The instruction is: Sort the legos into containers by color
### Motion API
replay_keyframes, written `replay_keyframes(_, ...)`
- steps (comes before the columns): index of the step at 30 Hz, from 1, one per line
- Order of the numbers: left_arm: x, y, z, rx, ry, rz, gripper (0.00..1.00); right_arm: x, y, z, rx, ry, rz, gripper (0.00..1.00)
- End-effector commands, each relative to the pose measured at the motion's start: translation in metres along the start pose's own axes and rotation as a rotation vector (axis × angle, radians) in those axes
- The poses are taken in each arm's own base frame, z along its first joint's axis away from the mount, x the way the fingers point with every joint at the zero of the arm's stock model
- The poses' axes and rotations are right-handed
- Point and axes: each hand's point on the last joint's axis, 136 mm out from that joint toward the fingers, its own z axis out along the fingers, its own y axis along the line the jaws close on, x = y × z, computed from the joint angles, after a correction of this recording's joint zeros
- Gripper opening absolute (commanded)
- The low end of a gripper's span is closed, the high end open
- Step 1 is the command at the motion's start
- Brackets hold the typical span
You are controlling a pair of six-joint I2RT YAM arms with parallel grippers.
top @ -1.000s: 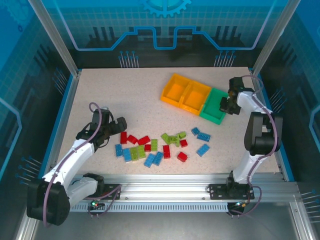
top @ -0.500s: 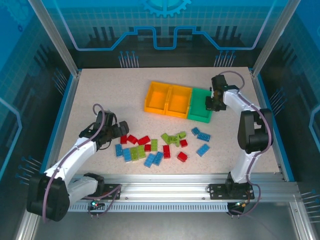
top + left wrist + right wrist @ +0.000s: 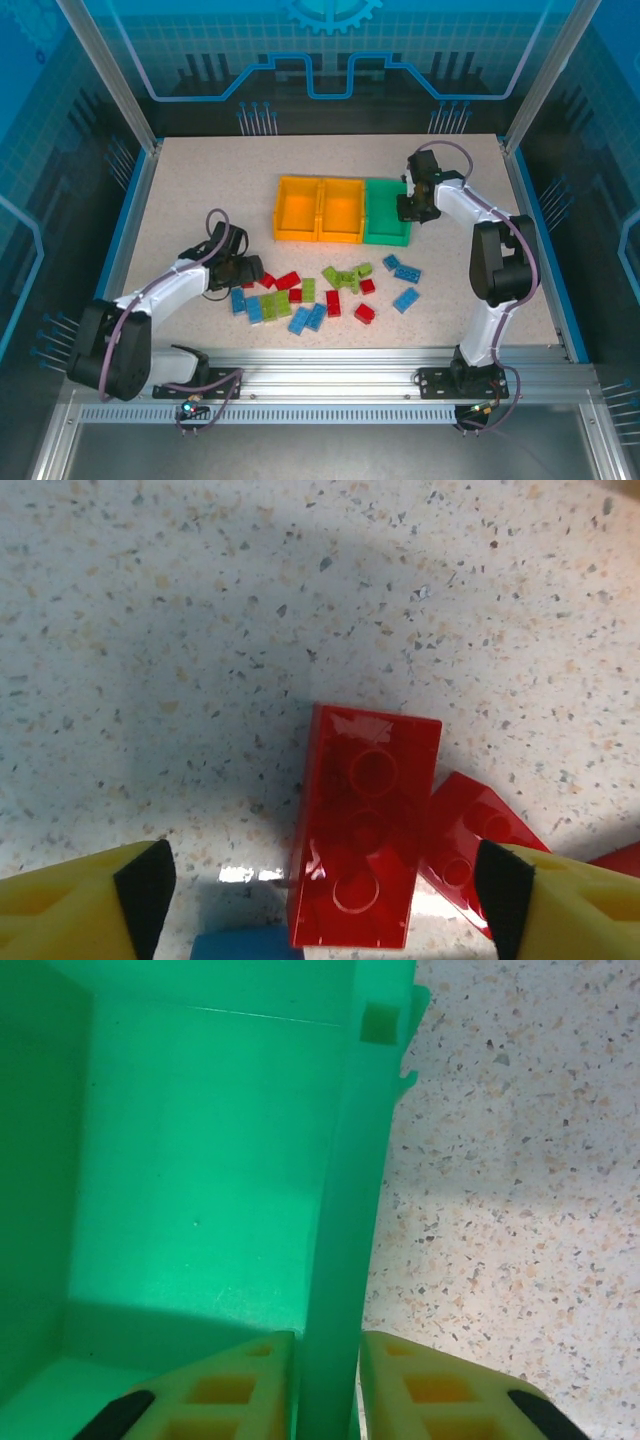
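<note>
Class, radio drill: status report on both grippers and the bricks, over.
Left gripper open over a red brick. Right gripper shut on green bin wall. Bricks loose on table, none binned. Second red brick crowding the first.

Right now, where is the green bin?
Top view: the green bin sits right of centre, joined to two orange bins; the right gripper grips its right wall.

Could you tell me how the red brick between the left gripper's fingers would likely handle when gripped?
The red rectangular plastic brick looks rigid, so probably won't deform. Its glossy faces may slip slightly. Lying flat, it shouldn't roll.
</note>
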Motion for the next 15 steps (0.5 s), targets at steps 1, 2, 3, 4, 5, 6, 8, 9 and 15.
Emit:
replay_keyframes(1,-0.01,-0.013,0.003,0.021,0.01,0.003,0.8,-0.005,0.006,-0.013,-0.023,-0.033,0.004,0.39)
replay_keyframes(2,-0.01,-0.013,0.005,0.014,0.017,0.005,0.79,-0.007,0.006,-0.018,-0.032,-0.043,0.014,0.5)
replay_keyframes(3,-0.009,-0.012,0.008,0.007,0.026,0.005,0.79,-0.009,0.007,-0.022,-0.046,-0.054,0.021,0.59)
replay_keyframes(4,-0.01,-0.012,0.01,0.004,0.028,0.005,0.79,-0.01,0.007,-0.026,-0.056,-0.065,0.024,0.63)
replay_keyframes(5,-0.009,-0.012,0.012,0.0,0.032,0.004,0.79,-0.011,0.008,-0.031,-0.069,-0.075,0.027,0.67)
replay_keyframes(6,-0.01,-0.012,0.014,-0.001,0.031,0.0,0.78,-0.013,0.009,-0.036,-0.079,-0.087,0.03,0.69)
replay_keyframes(8,-0.01,-0.012,0.016,-0.001,0.029,-0.008,0.75,-0.013,0.01,-0.043,-0.094,-0.104,0.032,0.69)
replay_keyframes(9,-0.01,-0.012,0.017,-0.003,0.03,-0.014,0.73,-0.013,0.01,-0.046,-0.097,-0.112,0.033,0.7)
replay_keyframes(15,-0.009,-0.01,0.024,-0.013,0.04,-0.022,0.58,-0.005,0.002,-0.058,-0.092,-0.121,0.048,0.71)
